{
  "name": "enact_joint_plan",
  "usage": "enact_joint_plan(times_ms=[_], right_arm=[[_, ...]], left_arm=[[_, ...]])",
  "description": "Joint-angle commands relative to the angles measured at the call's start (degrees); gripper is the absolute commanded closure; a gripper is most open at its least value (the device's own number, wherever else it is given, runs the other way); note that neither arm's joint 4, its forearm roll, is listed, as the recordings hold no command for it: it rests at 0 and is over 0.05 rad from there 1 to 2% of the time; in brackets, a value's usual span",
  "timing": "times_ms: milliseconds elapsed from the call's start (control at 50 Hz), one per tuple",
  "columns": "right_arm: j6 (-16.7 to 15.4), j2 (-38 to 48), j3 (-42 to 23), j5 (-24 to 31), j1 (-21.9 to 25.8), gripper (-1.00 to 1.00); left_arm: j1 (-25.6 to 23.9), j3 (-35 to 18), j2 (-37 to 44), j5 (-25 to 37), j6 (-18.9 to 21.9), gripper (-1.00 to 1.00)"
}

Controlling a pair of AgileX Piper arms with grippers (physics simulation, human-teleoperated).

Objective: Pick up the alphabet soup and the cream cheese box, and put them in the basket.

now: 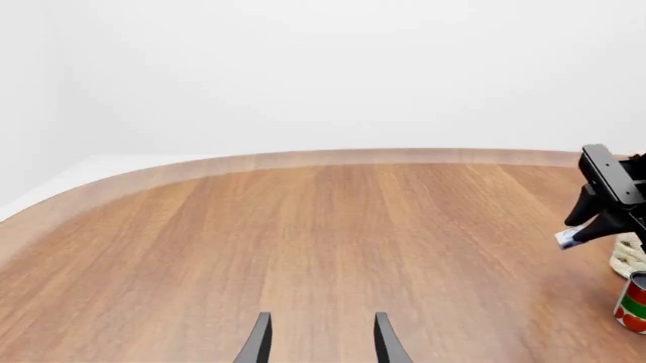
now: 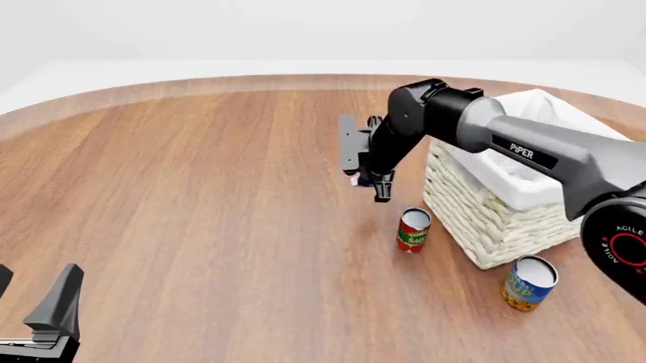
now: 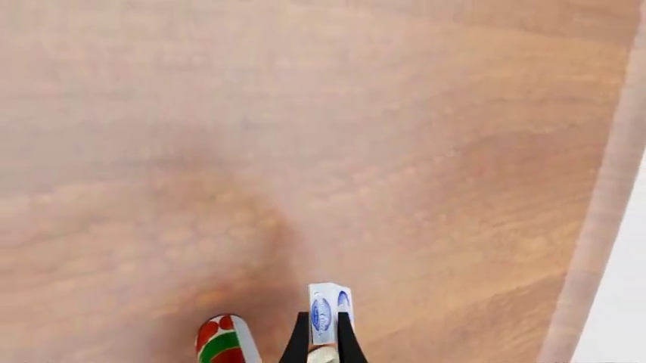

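Right gripper (image 2: 371,184) is pinching the light, stiff cream cheese box (image 3: 328,311) across its thin faces; left gripper (image 1: 321,340) is resting with jaws parted.

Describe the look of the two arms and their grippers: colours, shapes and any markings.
The right arm has a grey, tube-shaped link lettered PIPER in white, black rounded joints, and a black base marked AGILEX beside a red ring. The right gripper is black, with a flat plate and slim fingers. The left gripper is black too, with two narrow, tapering fingers. No loose cables show.
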Motion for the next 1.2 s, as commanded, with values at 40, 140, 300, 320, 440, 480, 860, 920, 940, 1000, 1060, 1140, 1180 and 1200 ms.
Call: enact_joint_plan(times_ms=[40,140,300,320,440,480,860,920,940,1000,1060,1140,1180,1200], right_arm=[[1.46,-3.28,0.34,0.03,0.80,1.00],[1.90,-4.68,-0.29,1.48,1.14,1.00],[2.80,-6.32,1.84,-0.21,1.30,1.00],[3.00,-6.53,1.87,-0.22,1.40,1.00],[4.30,-7.98,2.18,-0.11,1.83,1.00],[4.77,-8.05,2.36,-0.32,1.57,1.00],[10.74,-12.95,2.63,-0.28,3.98,1.00],[11.36,-13.70,2.69,-0.32,4.35,1.00],[11.73,-14.02,2.60,-0.32,4.54,1.00],[12.42,-14.55,2.34,-0.01,4.86,1.00],[13.38,-15.13,1.98,0.38,5.41,1.00],[14.10,-15.55,1.49,0.74,5.46,1.00],[14.72,-15.97,1.37,0.98,5.74,1.00],[15.11,-16.13,1.29,1.10,5.97,1.00]], left_arm=[[0.00,0.00,0.00,0.00,0.00,-1.00],[0.00,0.00,0.00,0.00,0.00,-1.00],[0.00,0.00,0.00,0.00,0.00,-1.00],[0.00,0.00,0.00,0.00,0.00,-1.00],[0.00,0.00,0.00,0.00,0.00,-1.00],[0.00,0.00,0.00,0.00,0.00,-1.00],[0.00,0.00,0.00,0.00,0.00,-1.00],[0.00,0.00,0.00,0.00,0.00,-1.00],[0.00,0.00,0.00,0.00,0.00,-1.00],[0.00,0.00,0.00,0.00,0.00,-1.00],[0.00,0.00,0.00,0.00,0.00,-1.00],[0.00,0.00,0.00,0.00,0.00,-1.00],[0.00,0.00,0.00,0.00,0.00,-1.00],[0.00,0.00,0.00,0.00,0.00,-1.00]])
